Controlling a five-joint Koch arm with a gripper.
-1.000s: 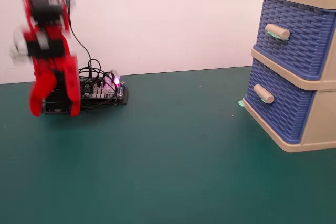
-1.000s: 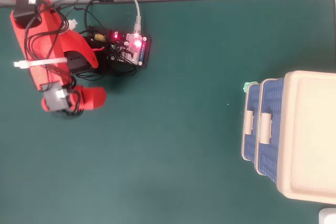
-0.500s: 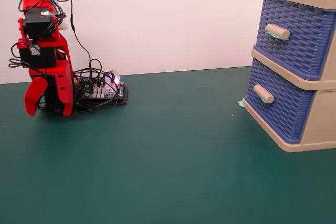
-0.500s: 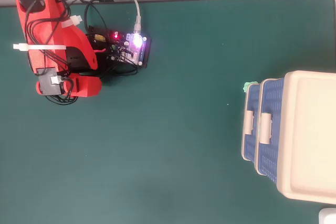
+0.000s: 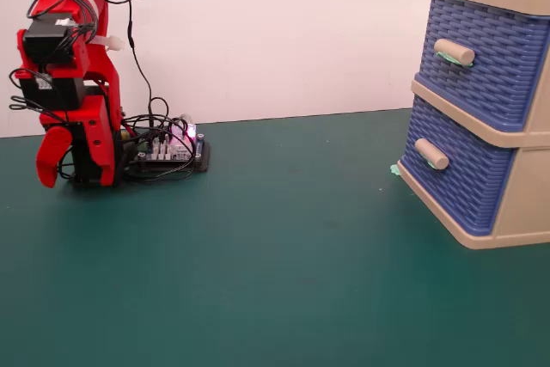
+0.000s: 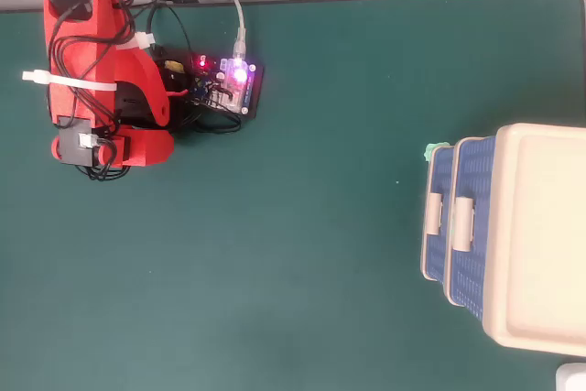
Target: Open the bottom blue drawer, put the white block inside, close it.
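Far left in the fixed view, the gripper (image 5: 64,180) hangs folded, its jaw state unclear. At right, the bottom drawer (image 5: 460,174) sits closed.

bottom blue drawer (image 5: 464,174): blue plastic, woven basket-pattern front, plain beige cylindrical handle (image 5: 431,154)
state: shut, its front only slightly proud of the drawer above in the overhead view (image 6: 438,212)
pose: upright, lower slot of a beige two-drawer cabinet (image 5: 524,186)
place: by the worktop's right edge in the overhead view
white block: partly visible at the bottom right corner of the overhead view

Red plastic arm (image 5: 82,83); black servos; black cables; white zip ties.
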